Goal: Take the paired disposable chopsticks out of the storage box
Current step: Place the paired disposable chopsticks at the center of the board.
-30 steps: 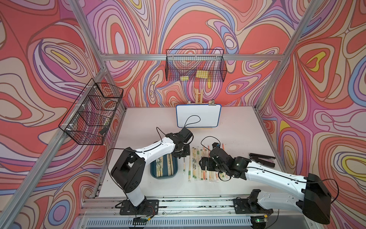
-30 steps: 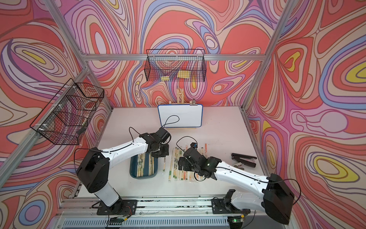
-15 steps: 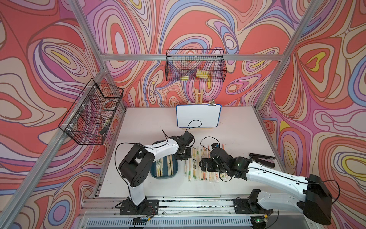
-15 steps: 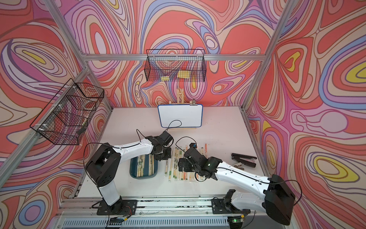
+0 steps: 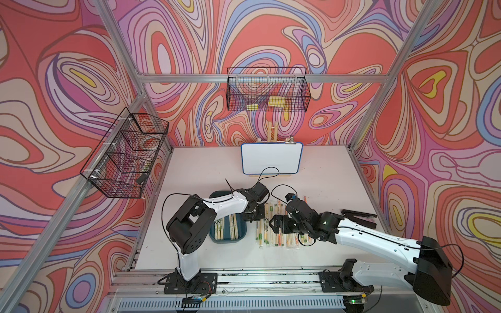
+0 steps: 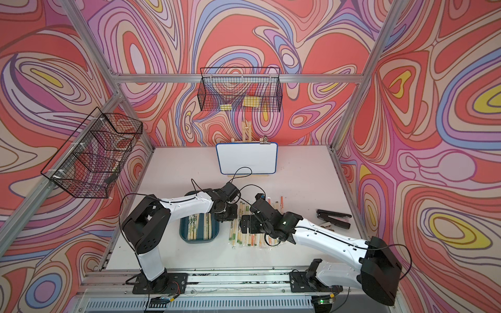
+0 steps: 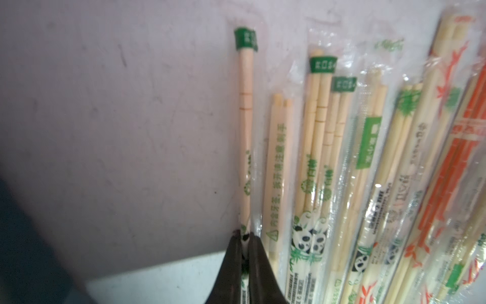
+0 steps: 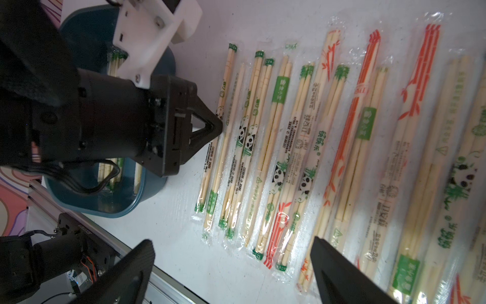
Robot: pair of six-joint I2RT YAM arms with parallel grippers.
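Pale table (image 5: 311,173). Left claw (image 7: 60,234) pinches chopstick pair (image 7: 246,126) at edge of laid-out row (image 8: 289,136), beside storage box (image 5: 227,239). Likely placing: keep parallel, release fully before lifting. Right claw (image 8: 231,239) wide, empty.

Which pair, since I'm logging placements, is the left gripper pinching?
The outermost green-capped pair, nearest the storage box; the left gripper clamps its sleeve.

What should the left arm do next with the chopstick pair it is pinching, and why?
Probably open the left gripper and release. The green-capped pair it pinches appears to lie on the table, beside the row of laid-out pairs and outside the storage box. The box holds more pairs, so the arm could then fetch another.
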